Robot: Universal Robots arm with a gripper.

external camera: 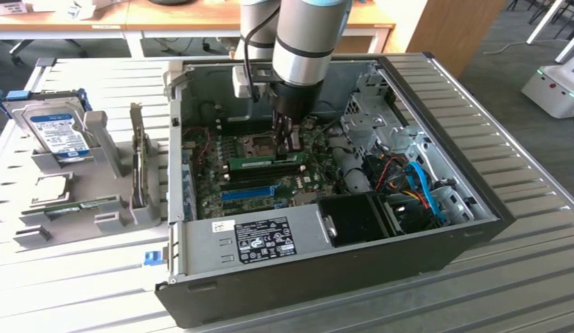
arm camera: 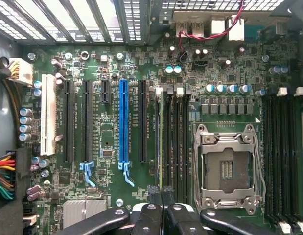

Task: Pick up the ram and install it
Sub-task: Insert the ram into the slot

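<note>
Tool (external camera: pixel 289 147): inside the open case (external camera: pixel 361 267), above the motherboard (external camera: pixel 206 194).
Ram (external camera: pixel 264 164): in a motherboard slot, just beneath the tool.
Hard drive (external camera: pixel 56 128): in a holder (external camera: pixel 98 135) on the counter (external camera: pixel 65 277), well apart, exterior view's left.

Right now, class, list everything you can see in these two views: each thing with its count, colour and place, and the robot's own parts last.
computer case: one, black, open, lying on the table
table: one, pale slatted metal, under the case
motherboard: one, green, inside the case
ram: two, green, one standing in a motherboard slot, one in the grey holder
blue slot: one, blue, on the motherboard among black slots
hard drive: one, silver with a blue-and-white label, upright in the grey holder
grey holder: one, grey, on the table at the exterior view's left of the case
arm: one, silver-grey, reaching down into the case
end effector: one, black, shut, close above one end of the ram in the slot
</note>
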